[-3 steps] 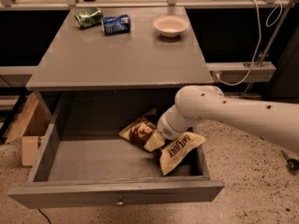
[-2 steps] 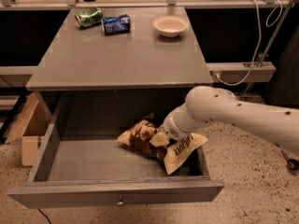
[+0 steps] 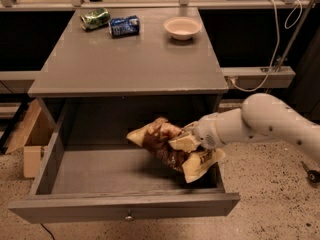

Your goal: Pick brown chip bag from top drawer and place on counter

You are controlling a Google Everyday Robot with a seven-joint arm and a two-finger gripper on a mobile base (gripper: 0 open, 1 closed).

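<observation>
The brown chip bag point(image 3: 162, 144), dark brown in the middle with tan ends, hangs tilted above the right part of the open top drawer point(image 3: 125, 209). My gripper point(image 3: 184, 143) is shut on the bag's middle and holds it clear of the drawer floor. The white arm reaches in from the right. The drawer stands pulled out, its small round knob point(image 3: 129, 216) at the front. The grey counter point(image 3: 130, 59) lies above and behind the bag.
A crushed green can point(image 3: 95, 19), a crushed blue can point(image 3: 124, 26) and a white bowl point(image 3: 182, 28) sit at the counter's far edge. A cardboard box point(image 3: 30, 144) stands left of the cabinet. A cable and rail run at right.
My gripper has lifted the chip bag up from the drawer floor; the bag now hangs higher and the arm has risen with it.
</observation>
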